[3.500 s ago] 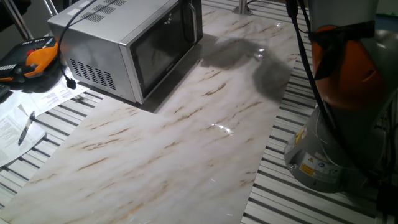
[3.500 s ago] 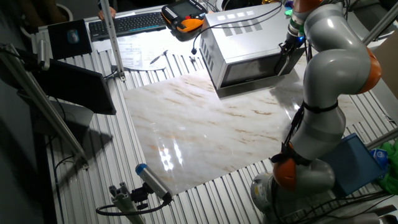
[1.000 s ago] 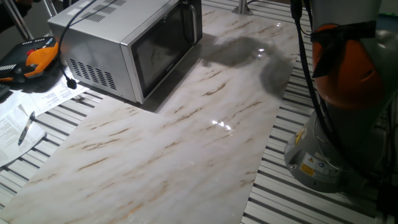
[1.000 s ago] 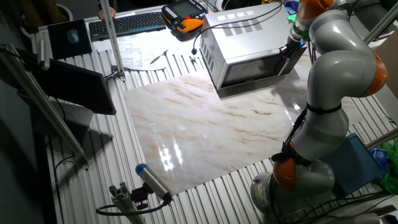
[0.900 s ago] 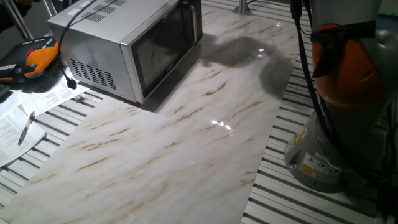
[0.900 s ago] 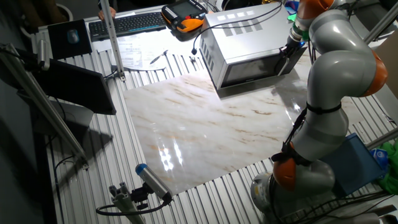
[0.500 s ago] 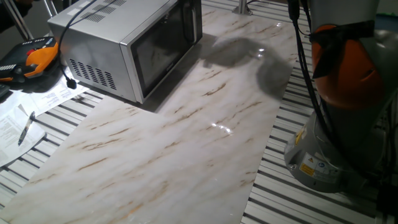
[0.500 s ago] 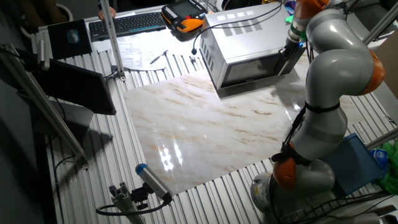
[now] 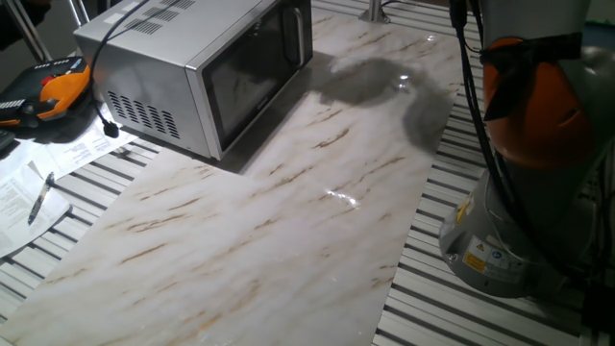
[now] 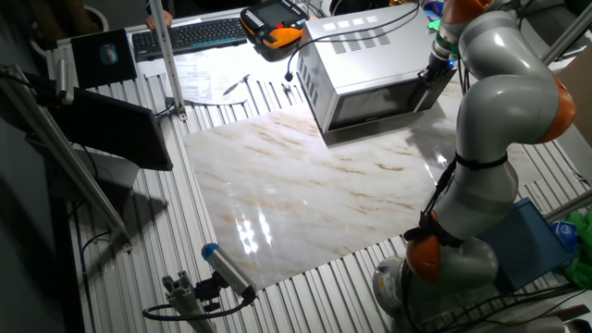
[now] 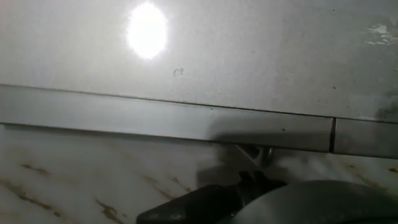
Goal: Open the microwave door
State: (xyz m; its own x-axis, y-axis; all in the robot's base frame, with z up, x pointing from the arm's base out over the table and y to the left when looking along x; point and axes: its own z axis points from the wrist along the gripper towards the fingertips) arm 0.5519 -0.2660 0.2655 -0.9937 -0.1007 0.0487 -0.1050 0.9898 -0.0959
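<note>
The silver-grey microwave (image 9: 144, 72) stands at the back left of the marble slab; it also shows in the other fixed view (image 10: 356, 51). The microwave door (image 9: 255, 72) with its dark glass window looks closed against the body. In the other fixed view my gripper (image 10: 430, 81) sits at the right end of the door (image 10: 375, 104), by the handle side; how its jaws stand is not visible. The hand view is pressed close to a silver panel (image 11: 249, 56) above the marble, with a dark finger (image 11: 193, 208) at the bottom edge. The gripper is out of frame in one fixed view.
The marble slab (image 9: 288, 221) lies on a slatted table. An orange-black pendant (image 9: 53, 91) and papers with a pen (image 9: 38, 192) lie left of the microwave. The robot base (image 9: 509, 240) stands at the right. A keyboard (image 10: 190, 35) and a blue box (image 10: 532, 240) show in the other fixed view.
The arm's upper links have shifted slightly to the right by the door's end. The door looks as closed as before.
</note>
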